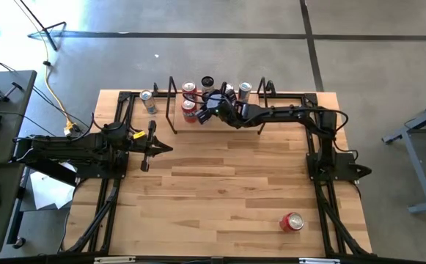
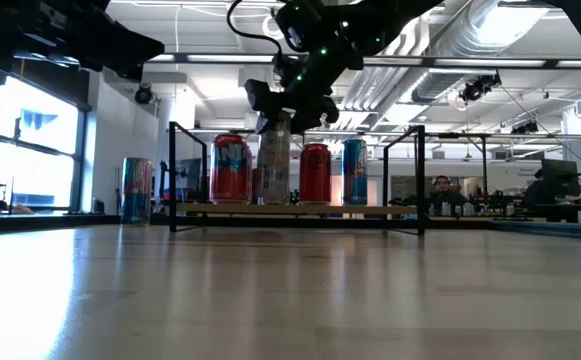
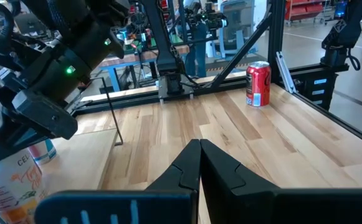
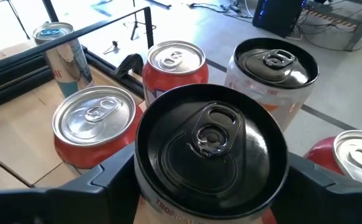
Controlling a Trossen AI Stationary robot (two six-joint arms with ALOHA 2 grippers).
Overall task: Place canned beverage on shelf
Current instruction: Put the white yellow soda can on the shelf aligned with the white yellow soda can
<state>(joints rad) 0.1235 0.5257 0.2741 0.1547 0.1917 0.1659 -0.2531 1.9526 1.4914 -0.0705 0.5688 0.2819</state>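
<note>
The shelf (image 2: 370, 209) stands at the table's far edge, a light board with black wire frames at its ends. Several cans stand on it: two red ones (image 4: 96, 118) (image 4: 174, 62), a white one with a black top (image 4: 271, 65) and more. My right gripper (image 4: 212, 180) reaches over the shelf and is open around a black-topped can (image 4: 210, 140) among them. A slim can (image 1: 148, 101) stands left of the shelf. Another red can (image 1: 292, 221) stands near the right front corner. My left gripper (image 3: 199, 146) waits shut at the table's left. My right gripper is open around the black-topped can just under its top rim (image 4: 140, 180), one finger (image 4: 109, 180) on each side. It comes slanting down from the table's right. The can stands upright with its base on the shelf board (image 2: 273, 203).
Neighbouring cans stand close around the one between my right gripper's fingers on the shelf. The shelf's wire end frames (image 2: 173, 170) rise at both ends. Black rails (image 1: 114, 198) run along the table's left and right sides. Bare wood lies across the table's middle (image 1: 220, 191).
</note>
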